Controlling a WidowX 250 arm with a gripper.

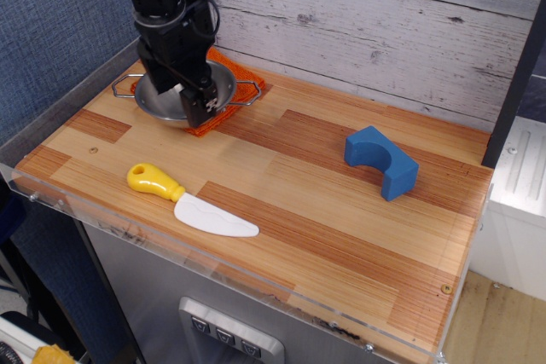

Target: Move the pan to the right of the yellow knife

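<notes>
The shiny steel pan (224, 84) sits at the back left of the wooden board, on an orange cloth (243, 74). Its wire handles stick out left (124, 84) and right (247, 91). My black gripper (181, 100) is lowered onto the pan and hides most of it. Its jaws stand apart, and one finger (200, 106) reaches down at the pan's near rim. The yellow knife (189, 201), with a yellow handle and white blade, lies near the front left edge, well in front of the pan.
A blue arch-shaped block (381, 162) lies on the right half of the board. A plank wall runs behind the board. A clear plastic lip (213, 266) edges the front, and a raised rim (68, 95) runs along the left side.
</notes>
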